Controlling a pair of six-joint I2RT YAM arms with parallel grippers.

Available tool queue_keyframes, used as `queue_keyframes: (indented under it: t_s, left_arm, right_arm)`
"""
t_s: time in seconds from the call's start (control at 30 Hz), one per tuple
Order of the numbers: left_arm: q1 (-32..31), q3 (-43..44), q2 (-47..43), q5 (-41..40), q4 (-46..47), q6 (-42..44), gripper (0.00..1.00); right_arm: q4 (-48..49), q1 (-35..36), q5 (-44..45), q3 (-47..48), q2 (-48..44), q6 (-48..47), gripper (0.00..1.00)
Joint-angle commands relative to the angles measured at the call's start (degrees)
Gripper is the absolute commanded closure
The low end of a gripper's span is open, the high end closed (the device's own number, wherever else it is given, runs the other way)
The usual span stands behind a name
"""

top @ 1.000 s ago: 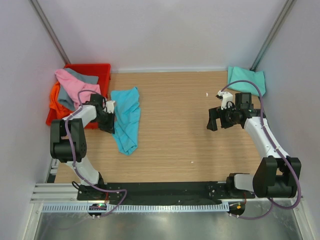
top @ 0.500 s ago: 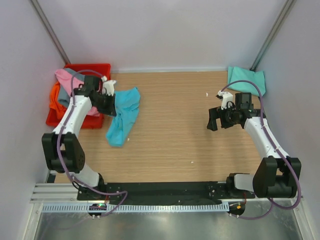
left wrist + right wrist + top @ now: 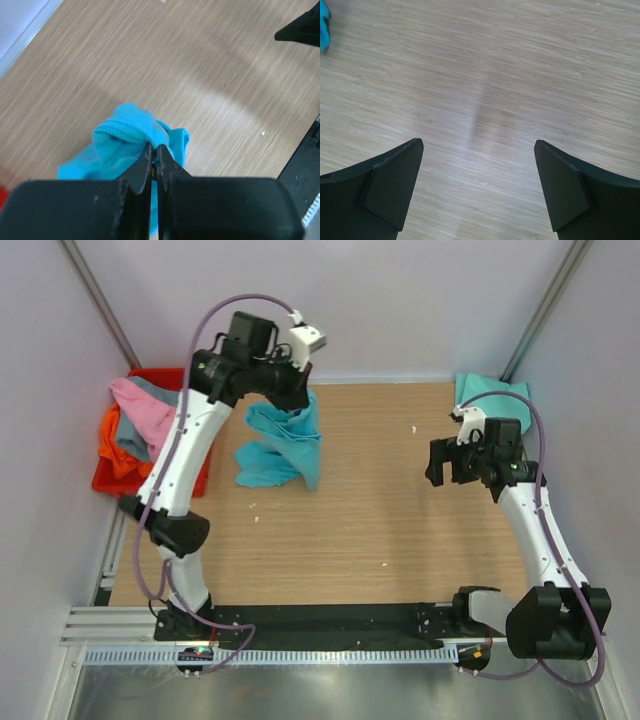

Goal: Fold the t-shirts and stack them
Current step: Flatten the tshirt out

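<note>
The turquoise t-shirt [image 3: 283,440] hangs bunched from the left gripper [image 3: 297,392], and its lower end appears to reach the table [image 3: 380,510] near the red crate [image 3: 160,375]. Judged light, limp and non-fragile, it is best pinched at a hem or shoulder seam for spreading. The left wrist view shows the fingers [image 3: 145,161] clamped on a rolled edge, a detail the top view hides. Only the top view shows the mint-teal t-shirt [image 3: 490,395] near the right gripper [image 3: 443,462], which is spread wide and holds nothing.

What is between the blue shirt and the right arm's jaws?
Only bare table lies from the shirt to those jaws, seen in the top view.
</note>
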Motion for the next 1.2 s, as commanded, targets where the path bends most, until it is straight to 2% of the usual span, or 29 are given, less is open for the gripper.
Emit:
queue_keyframes:
  t_s: [0.0,0.07,0.17,0.27,0.37,0.43,0.47,0.5,0.57,0.63,0.73,0.83,0.93,0.97,1.0,1.07,1.17]
  left_arm:
    - [-7.58,13.12,5.66,-4.0,-4.29,-1.66,1.0]
    - [-9.27,14.48,6.37,-5.06,0.01,-1.84,1.0]
    - [-10.33,14.31,5.15,-2.42,5.99,-2.8,1.0]
    - [-10.77,18.78,4.97,-3.29,5.12,-1.76,1.0]
    - [-10.77,15.73,2.95,-5.4,4.94,-0.44,1.0]
    - [-10.59,3.73,-2.39,-7.07,8.69,0.7,1.0]
    - [-10.51,-9.99,-5.11,-9.17,11.16,1.4,1.0]
    - [-10.5,-16.91,-11.32,-10.49,13.97,2.19,1.0]
    - [-10.5,-32.71,-15.67,-13.65,21.36,3.69,1.0]
    - [-10.5,-35.78,-14.91,-14.64,20.86,4.4,1.0]
    - [-10.24,-32.02,-8.52,-13.59,17.52,2.64,1.0]
    - [-10.24,-23.95,-0.96,-13.41,16.02,2.2,1.0]
    - [-10.59,-7.98,9.05,-8.78,10.85,0.98,1.0]
    - [-11.46,1.73,11.1,-7.62,9.35,0.36,1.0]
    - [-11.99,6.18,12.51,-6.48,7.34,-0.95,1.0]
    - [-14.7,13.22,13.06,-6.02,7.57,-1.05,1.0]
    - [-19.01,11.69,7.02,-5.6,12.05,2.02,1.0]
  right_arm:
    - [4.15,-1.34,4.5,0.29,-4.2,2.61,0.0]
    - [4.59,-2.04,5.21,-0.06,-5.25,2.78,0.0]
    - [5.56,-2.92,5.83,-0.94,-6.14,3.57,0.0]
    - [5.82,-3.28,5.48,-1.47,-5.88,3.66,0.0]
    - [6.0,-3.36,4.43,-1.64,-5.26,3.66,0.0]
    - [6.09,-3.36,3.72,-1.47,-4.39,3.66,0.0]
    - [6.09,-3.36,3.63,-1.38,-4.21,3.75,0.0]
    - [6.18,-3.36,3.63,-1.29,-3.69,3.75,0.0]
    - [7.05,-3.45,4.07,-1.9,-3.51,3.93,0.0]
    - [8.02,-3.45,3.9,-2.61,-2.81,4.28,0.0]
    - [7.24,-3.45,2.49,-1.74,-0.35,4.37,0.0]
    - [6.62,-3.45,4.15,-0.68,1.15,4.45,0.0]
    - [6.62,-3.63,7.05,-0.5,0.37,4.81,0.0]
    - [6.88,-3.8,7.58,-0.59,-1.73,4.98,0.0]
    - [7.14,-4.06,7.76,-0.76,-2.96,5.68,0.0]
    - [8.37,-5.56,9.25,-1.38,-8.13,6.73,0.0]
    - [10.74,-6.7,11.97,-2.52,-13.24,7.62,0.0]
